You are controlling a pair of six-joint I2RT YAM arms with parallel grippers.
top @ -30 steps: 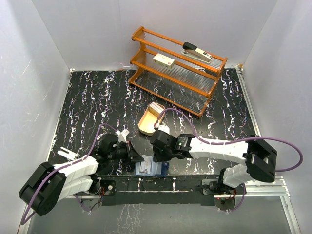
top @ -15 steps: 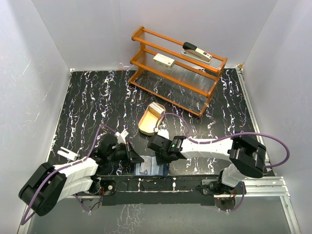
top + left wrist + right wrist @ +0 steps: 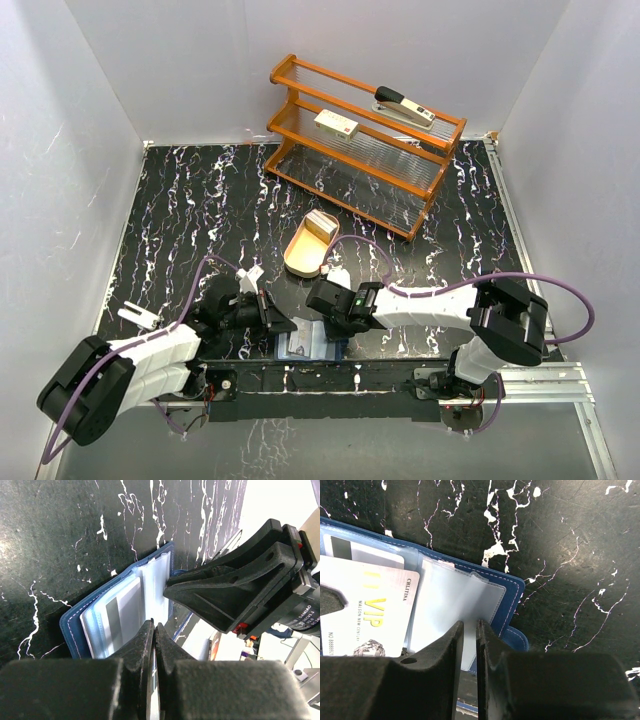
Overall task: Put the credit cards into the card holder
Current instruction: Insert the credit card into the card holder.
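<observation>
Both arms reached low and inward over the card holder [image 3: 300, 348], which lay open at the near edge, long side running left to right, a credit card [image 3: 370, 610] in it. The left gripper [image 3: 154, 630] was clenched at its pale pockets. The right gripper [image 3: 467, 630] stood a slit apart astride a pocket flap, and I could not tell whether it gripped.

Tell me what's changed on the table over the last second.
The right gripper eased slightly toward the near edge, over the open card holder, its elbow drawing inward. Nothing was visibly picked up or released. The left gripper stayed shut at the card holder's edge; the tray and rack did not move.
</observation>
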